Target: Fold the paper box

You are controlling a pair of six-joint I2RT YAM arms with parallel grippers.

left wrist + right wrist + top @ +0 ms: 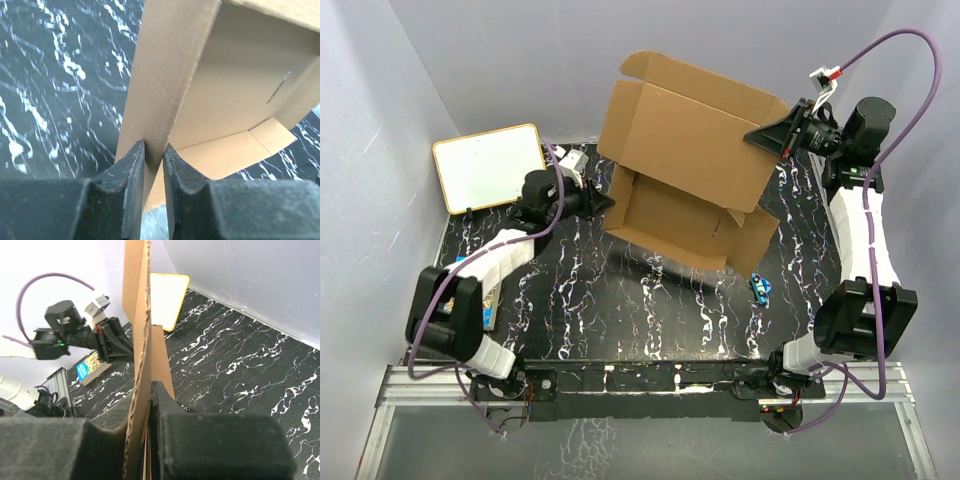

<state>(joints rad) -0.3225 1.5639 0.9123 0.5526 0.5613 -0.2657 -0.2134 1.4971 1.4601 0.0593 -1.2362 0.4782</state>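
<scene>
White board [488, 167]: lies at the far left corner of the table [620, 320]. Colourful book [492, 305]: peeks out by the left edge, partly under the left arm [505, 258].

Left jaws: sit narrow and pinch the thin left wall of the paper box [690, 170]. Seen from the left wrist: one dark finger on each side of that brown wall, both touching it. From these jaws, the rest of the box spreads off to the right.

Paper box: hangs over the far middle of the table, between the two arms, with its long way running left to right. Low open tray part is held up off the table on the near side. Big flat panel stands up tilted on the far side, flaps at its top.

Right jaws: shut tight on the right edge of that tall panel, up off the table. From these jaws, the box spreads off to the left.

Small blue thing [760, 286]: lies on the table just beside the box's near right corner.

Right arm [860, 235]: nearer the tall panel, so probably best placed to swing it down. Left arm: nearer the low tray, probably best to hold it steady.
</scene>
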